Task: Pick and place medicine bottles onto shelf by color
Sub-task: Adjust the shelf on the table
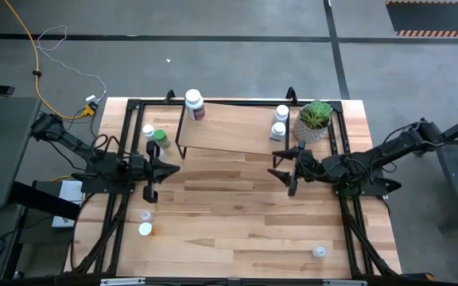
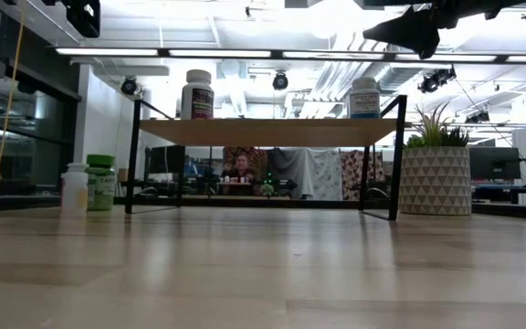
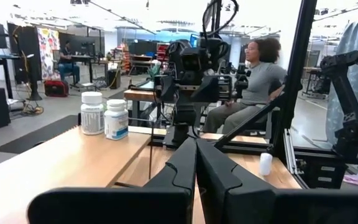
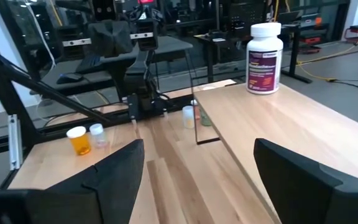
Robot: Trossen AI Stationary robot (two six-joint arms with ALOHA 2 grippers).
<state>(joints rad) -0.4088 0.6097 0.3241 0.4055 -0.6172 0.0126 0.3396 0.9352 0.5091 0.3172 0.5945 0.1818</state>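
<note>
From table height I see the shelf [image 2: 268,132] standing ahead with a red-labelled white bottle [image 2: 197,94] and a blue-labelled bottle [image 2: 364,98] on top. Beside its left legs stand a white bottle [image 2: 75,189] and a green bottle [image 2: 101,183]; a potted plant [image 2: 436,169] sits right.

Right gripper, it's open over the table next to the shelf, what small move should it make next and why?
Probably lower and swing the right gripper toward the lone bottle near the table's front edge. Its jaws stand open and empty, three bottles already sit on the shelf, and that one lies on its side of the table. The left gripper is shut.
</note>
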